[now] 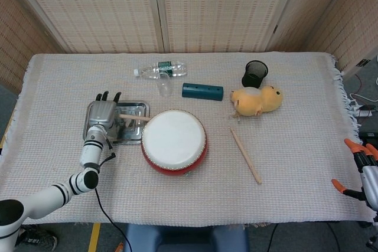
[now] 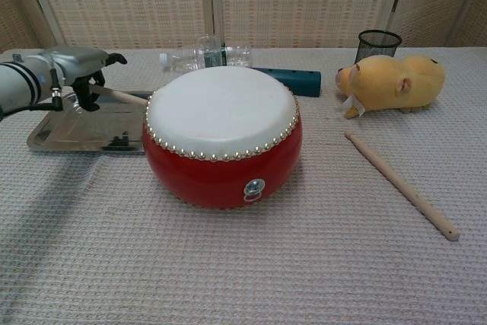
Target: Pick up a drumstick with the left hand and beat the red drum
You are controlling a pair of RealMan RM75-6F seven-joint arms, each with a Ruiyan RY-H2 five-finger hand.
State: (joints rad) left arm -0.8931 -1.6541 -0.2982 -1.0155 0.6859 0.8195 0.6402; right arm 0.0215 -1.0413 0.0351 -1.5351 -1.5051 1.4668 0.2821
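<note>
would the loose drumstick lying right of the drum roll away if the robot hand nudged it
Probably a little. The drumstick looks round and smooth, so a sideways push could roll it, though the woven tablecloth should slow it. It looks like stiff, thin wood, likely light and unbending when lifted.

We are seeing the right hand [image 1: 367,175] cut off by the head view's right edge, so its grip is unreadable. The red drum [image 2: 221,136] is hiding one end of the held drumstick [image 2: 120,97] in the chest view, and the left hand [image 2: 77,66] is covering the other end.
</note>
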